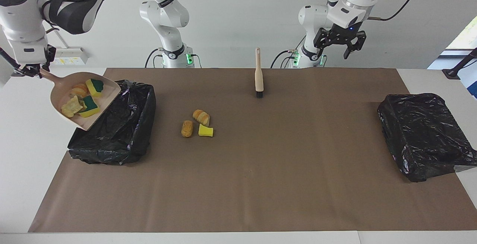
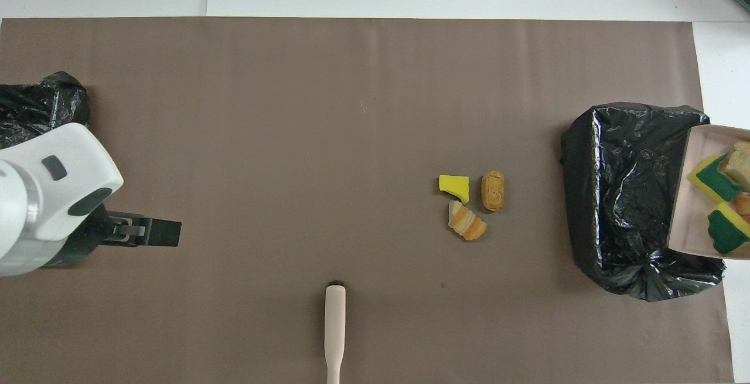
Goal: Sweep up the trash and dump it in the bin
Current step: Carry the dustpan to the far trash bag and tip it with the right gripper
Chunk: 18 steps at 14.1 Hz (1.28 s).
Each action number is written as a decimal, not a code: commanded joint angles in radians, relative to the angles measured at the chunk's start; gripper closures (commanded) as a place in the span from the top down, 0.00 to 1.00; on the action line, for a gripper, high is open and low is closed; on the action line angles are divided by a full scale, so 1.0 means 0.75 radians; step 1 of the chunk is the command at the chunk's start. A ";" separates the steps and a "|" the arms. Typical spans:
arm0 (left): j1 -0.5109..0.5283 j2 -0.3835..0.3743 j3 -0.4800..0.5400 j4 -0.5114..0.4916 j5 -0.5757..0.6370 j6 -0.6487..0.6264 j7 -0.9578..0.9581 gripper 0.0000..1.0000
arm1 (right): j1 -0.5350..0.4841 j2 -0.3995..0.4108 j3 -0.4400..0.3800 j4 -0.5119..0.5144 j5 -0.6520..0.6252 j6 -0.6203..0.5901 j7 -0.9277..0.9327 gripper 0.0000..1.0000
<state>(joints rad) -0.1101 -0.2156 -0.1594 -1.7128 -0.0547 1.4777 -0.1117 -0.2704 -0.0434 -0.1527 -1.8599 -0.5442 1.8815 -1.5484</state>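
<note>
Lying nearest the robots, the brush (image 1: 258,75) rests flat on the brown paper (image 1: 261,169) with its bristles pointing away from them and nothing touching it. Raised well above the table toward the left arm's end, the left gripper (image 1: 339,41) hangs empty with its fingers spread wide, over bare paper near the second bag (image 1: 423,134), a black, crumpled one that lies closed.

At the right arm's end, the right gripper (image 1: 28,69) is clamped on the handle of the pink dustpan (image 1: 108,97), holding it tilted in the air above the outer rim of the bin (image 1: 123,132), a tray lined with black plastic. Four scraps sit in the pan: two green-faced sponge pieces (image 1: 94,85) and two bread lumps (image 1: 70,106), all bunched toward the handle end. What the bin holds cannot be made out against the dark liner.

Three more scraps (image 1: 197,124) lie on the paper farther from the robots than the brush, beside the bin toward the table's middle: a croissant-like lump, a tan lump and a plain yellow sponge piece, close together and well apart from both grippers.

Brown paper covers most of the white table (image 1: 26,154); a plain white wall (image 1: 231,13) rises by the arm bases.
</note>
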 commanded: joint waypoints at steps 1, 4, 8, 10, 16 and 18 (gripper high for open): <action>0.057 0.130 -0.017 0.216 0.026 -0.135 0.051 1.00 | 0.001 -0.018 0.015 -0.062 -0.149 0.072 -0.050 0.00; 0.096 0.155 -0.010 0.271 0.024 -0.166 0.114 1.00 | 0.015 -0.028 0.020 -0.095 -0.219 0.130 -0.067 0.00; 0.144 0.177 -0.006 0.296 0.024 -0.172 0.161 1.00 | 0.029 -0.028 0.028 -0.097 -0.295 0.130 -0.067 0.00; 0.157 0.232 -0.008 0.385 0.028 -0.223 0.169 1.00 | 0.045 -0.028 0.030 -0.095 -0.328 0.116 -0.081 0.00; 0.077 0.271 0.102 0.416 0.052 -0.226 0.225 1.00 | 0.058 -0.028 0.032 -0.081 -0.458 0.107 -0.097 0.00; 0.049 0.251 0.128 0.412 0.050 -0.230 0.223 1.00 | 0.131 -0.030 0.034 -0.083 -0.538 0.073 -0.091 0.00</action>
<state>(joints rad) -0.0259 -0.0367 -0.0960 -1.4433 -0.0410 1.3392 0.0476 -0.2154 -0.0458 -0.1310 -1.9118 -0.8880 1.9611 -1.5914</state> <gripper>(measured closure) 0.000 0.674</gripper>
